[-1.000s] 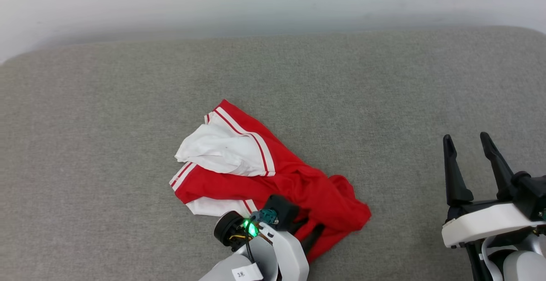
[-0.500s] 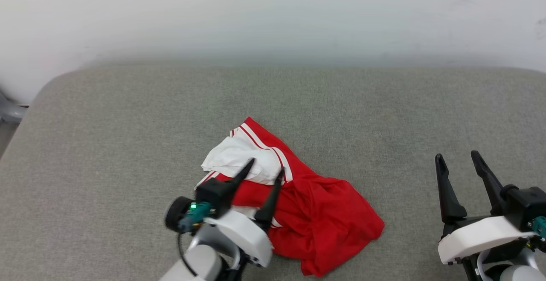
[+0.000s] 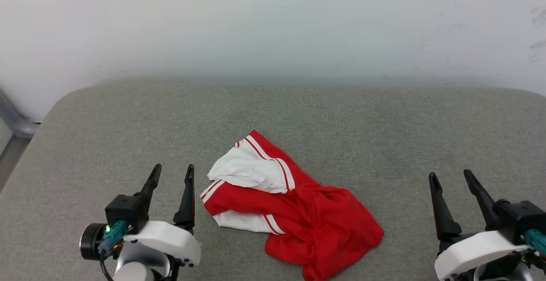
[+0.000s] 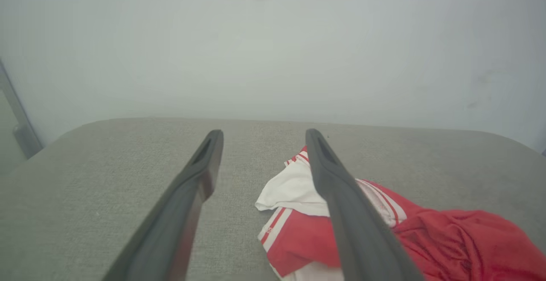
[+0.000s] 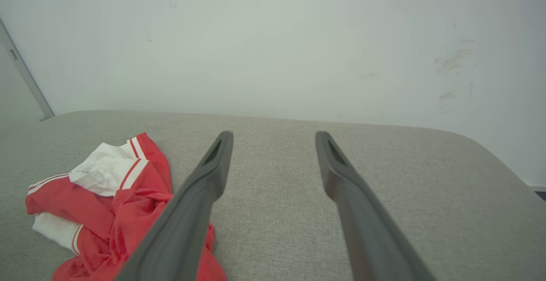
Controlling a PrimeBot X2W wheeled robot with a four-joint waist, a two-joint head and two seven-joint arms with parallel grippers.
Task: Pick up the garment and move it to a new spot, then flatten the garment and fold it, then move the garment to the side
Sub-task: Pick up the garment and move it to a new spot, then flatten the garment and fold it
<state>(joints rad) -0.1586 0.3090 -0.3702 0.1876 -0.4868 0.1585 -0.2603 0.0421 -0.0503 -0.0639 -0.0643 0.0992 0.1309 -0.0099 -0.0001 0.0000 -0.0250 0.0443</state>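
The garment [image 3: 298,212], red with white sleeves and striped trim, lies crumpled in a heap on the grey cushioned surface [image 3: 298,114], a little right of centre near the front. It also shows as a red and white heap [image 4: 384,230] in the left wrist view and at the lower left [image 5: 106,195] of the right wrist view. My left gripper [image 3: 174,173] stands open just left of it, apart from the cloth, holding nothing. Far to the right my right gripper [image 3: 450,176] is open and empty as well.
A pale wall [image 3: 273,25] rises right behind the surface. The surface's rounded left corner [image 3: 55,106] borders a grey metal frame [image 3: 13,123]. Bare grey fabric lies on both sides of the heap and behind it.
My left gripper let go of the garment, opened and drew back to the left of it. The garment now lies loose. The head camera shifted, showing more wall.
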